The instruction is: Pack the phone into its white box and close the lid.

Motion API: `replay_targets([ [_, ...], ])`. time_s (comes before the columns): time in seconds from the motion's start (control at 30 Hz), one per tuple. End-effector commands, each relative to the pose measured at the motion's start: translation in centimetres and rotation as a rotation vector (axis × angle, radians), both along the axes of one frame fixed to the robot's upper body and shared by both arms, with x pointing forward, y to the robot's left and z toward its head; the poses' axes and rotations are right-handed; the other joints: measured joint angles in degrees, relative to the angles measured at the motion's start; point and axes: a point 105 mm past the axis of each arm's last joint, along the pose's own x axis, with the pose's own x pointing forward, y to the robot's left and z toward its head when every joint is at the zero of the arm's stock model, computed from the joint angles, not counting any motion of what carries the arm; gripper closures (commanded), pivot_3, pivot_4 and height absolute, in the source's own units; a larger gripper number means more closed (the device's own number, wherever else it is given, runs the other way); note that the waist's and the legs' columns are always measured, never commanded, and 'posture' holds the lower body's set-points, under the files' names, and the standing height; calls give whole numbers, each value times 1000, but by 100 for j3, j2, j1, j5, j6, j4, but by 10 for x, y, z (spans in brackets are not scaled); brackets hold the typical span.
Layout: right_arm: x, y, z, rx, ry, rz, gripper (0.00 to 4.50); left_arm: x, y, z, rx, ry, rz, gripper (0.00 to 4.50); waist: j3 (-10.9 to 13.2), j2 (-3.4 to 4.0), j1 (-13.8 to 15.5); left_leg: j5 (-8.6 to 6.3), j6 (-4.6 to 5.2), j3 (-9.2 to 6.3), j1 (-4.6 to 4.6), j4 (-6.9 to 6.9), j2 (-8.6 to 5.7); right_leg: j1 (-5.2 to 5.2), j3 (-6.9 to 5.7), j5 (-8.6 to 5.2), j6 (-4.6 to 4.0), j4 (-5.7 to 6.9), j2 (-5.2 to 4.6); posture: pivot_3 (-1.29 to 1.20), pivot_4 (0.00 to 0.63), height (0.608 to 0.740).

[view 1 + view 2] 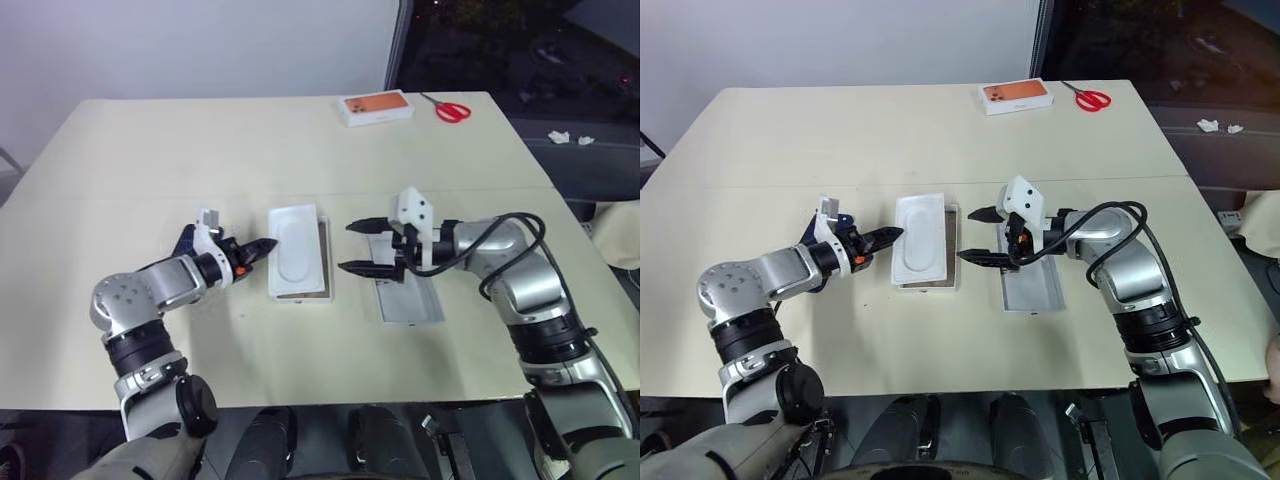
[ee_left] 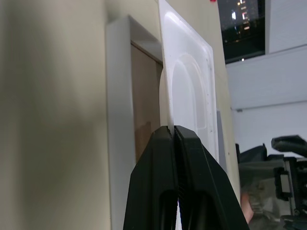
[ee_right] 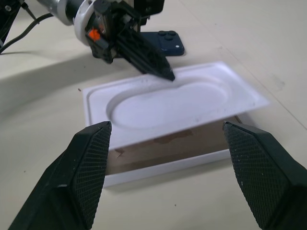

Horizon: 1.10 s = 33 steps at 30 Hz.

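Left gripper (image 1: 268, 244): left of centre in the left eye view; fingers pinched together on the near edge of the white insert (image 1: 294, 245), holding that edge lifted.
Right gripper (image 1: 350, 247): just right of centre; fingers spread wide, nothing between them, tips aimed at the opposite long edge of the insert.
White insert: centre of frame, long axis running up and down the picture; tilted, its left edge raised, lying over the white box.
White box (image 3: 158, 164): under the insert; rim and brown floor show beneath it in the right wrist view.
Phone (image 3: 166, 43): dark blue, flat on the table (image 1: 200, 150) behind the left gripper, on the far side of it from the box; camera cluster at one corner.
Lid (image 1: 410, 300): right of centre under the right arm, long axis parallel to the box.
Deciding relation: the insert covers the tray, so it likely comes out first; the phone lies nearest the left arm.
Orange-topped box (image 1: 376, 108): upper middle, well apart.
Scissors (image 1: 447, 108): beside it, upper right.
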Motion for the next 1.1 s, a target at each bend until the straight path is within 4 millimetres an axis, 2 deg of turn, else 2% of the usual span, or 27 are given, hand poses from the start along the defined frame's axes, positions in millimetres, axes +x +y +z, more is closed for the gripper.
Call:
replay_targets([
  [0.03,-2,3,12,23,-57,12,593,0,-1,7,11,-35,-3,3625,0,0,-1,0,0,0,0,0,0,0,0,0,0,0,0,0,150,740],
  [0.27,0,1,9,20,-55,-1,593,1,7,15,61,-91,7,110,0,1,-8,1,-1,-1,1,-1,1,0,-1,0,0,0,1,0,150,740],
  [0.4,0,7,10,23,-67,9,593,4,12,32,51,-151,12,43,0,0,-4,1,-2,-1,1,-1,0,0,-1,0,0,0,2,0,150,740],
  [0.57,-2,24,17,57,-90,44,593,1,27,51,123,-277,19,43,4,-5,-26,4,-7,-1,1,-3,1,-3,1,0,0,1,2,0,150,740],
  [0.67,-2,42,23,100,-102,57,1424,1,38,58,161,-333,41,0,5,-4,-29,5,-9,-1,1,-5,2,-5,1,0,0,1,3,0,150,740],
  [0.7,-2,46,24,108,-106,60,1947,0,40,59,175,-350,45,0,5,-4,-23,5,-9,-1,1,-5,2,-5,1,0,0,1,3,0,150,740],
  [0.8,2,69,10,83,-113,58,3528,1,58,64,278,-449,105,0,5,-4,-33,6,-10,-1,1,-5,2,-5,2,0,-1,-1,2,0,150,740],
  [0.83,7,74,-1,22,-142,35,4148,-2,64,63,326,-480,110,0,5,-4,-31,6,-10,-1,1,-7,2,-6,2,0,-1,-1,2,0,150,740],
  [0.87,12,78,-10,-25,-166,13,4433,-4,69,63,367,-527,112,0,5,-3,-43,6,-10,-1,1,-8,2,-7,2,-1,-1,-1,2,0,150,740],
  [1.1,27,102,-42,-191,-257,-36,4433,-24,97,62,444,-630,102,0,8,0,-20,7,-11,2,-2,-10,0,-11,5,-1,-3,-2,-4,0,150,740],
])
